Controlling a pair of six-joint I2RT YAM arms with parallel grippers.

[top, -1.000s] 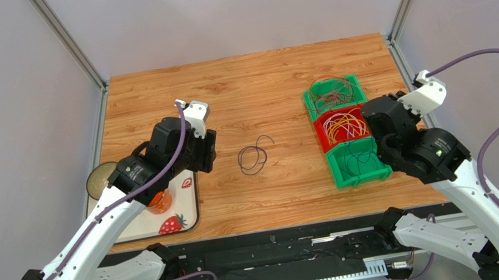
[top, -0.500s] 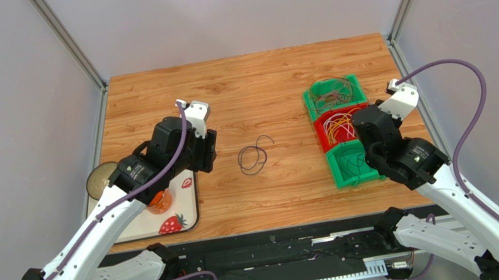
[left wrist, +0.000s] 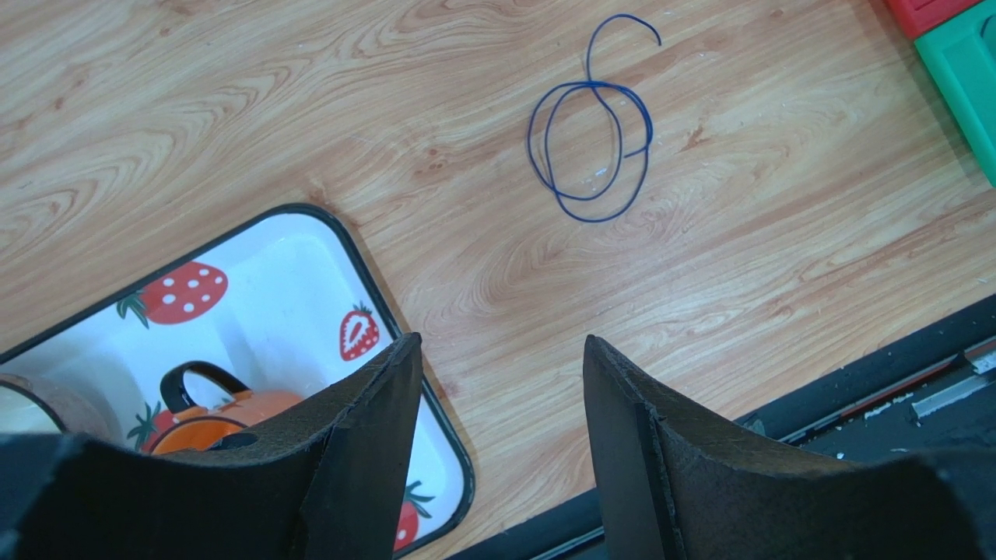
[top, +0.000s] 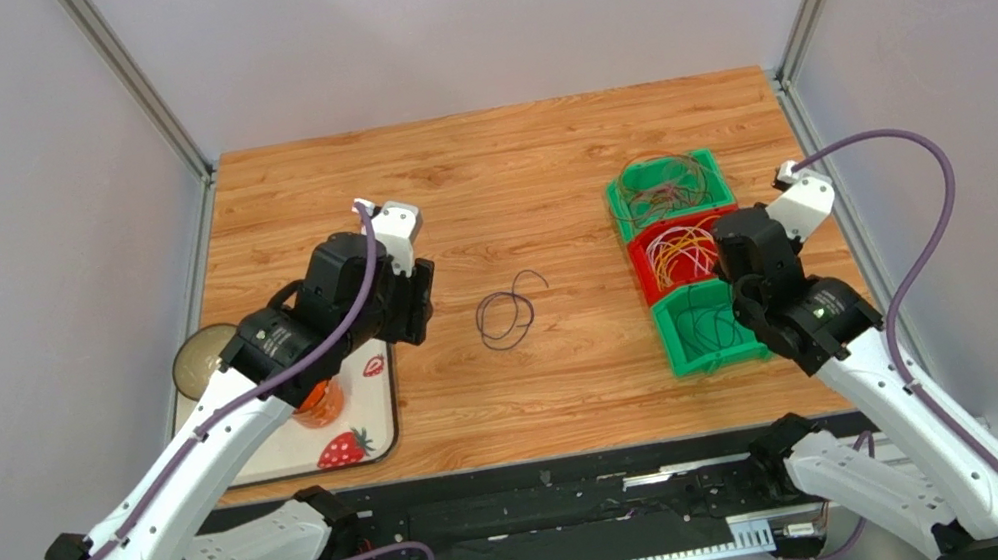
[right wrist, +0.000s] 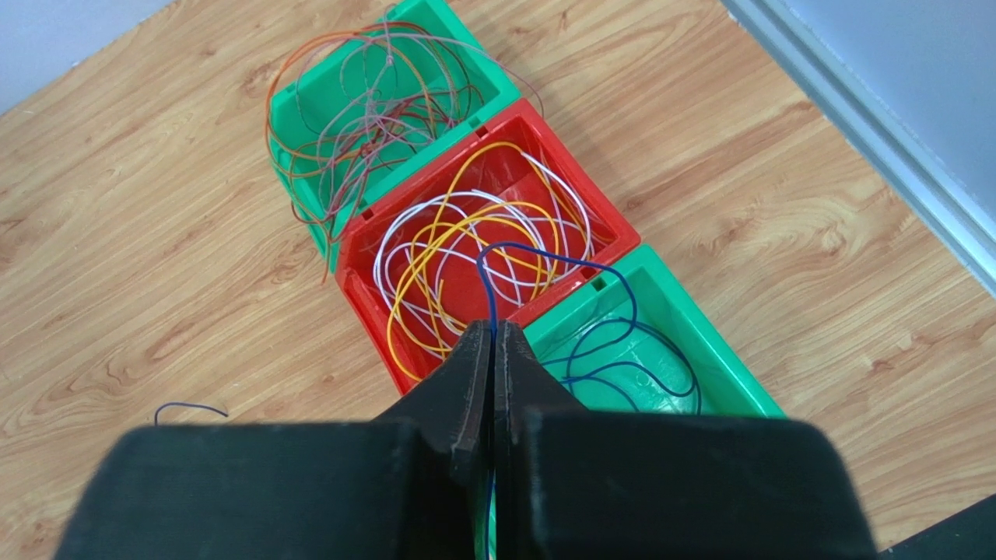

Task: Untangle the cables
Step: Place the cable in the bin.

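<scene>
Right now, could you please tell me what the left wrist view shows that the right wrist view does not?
Only the left wrist: the strawberry tray, an orange cup, the left gripper with jaws open. Only the right wrist: cables inside the bins, the right gripper shut on a blue cable. Both: the wooden table, bin corners, the loose blue loop.

A loose cable (top: 508,314) lies coiled at the middle of the table (top: 515,156). To its right, three bins stand touching in a row: far bin (right wrist: 450,47), middle bin (right wrist: 585,181) and near bin (right wrist: 713,333). Each holds cables (right wrist: 362,117), and the right gripper (right wrist: 491,333) hangs over the seam of the nearer two, with a strand (right wrist: 485,298) running up into it. Left of the loose cable and a little nearer sits a tray (top: 373,400) with a cup (top: 317,402) in it, and the left gripper (left wrist: 500,344) is above the tray's right edge.
</scene>
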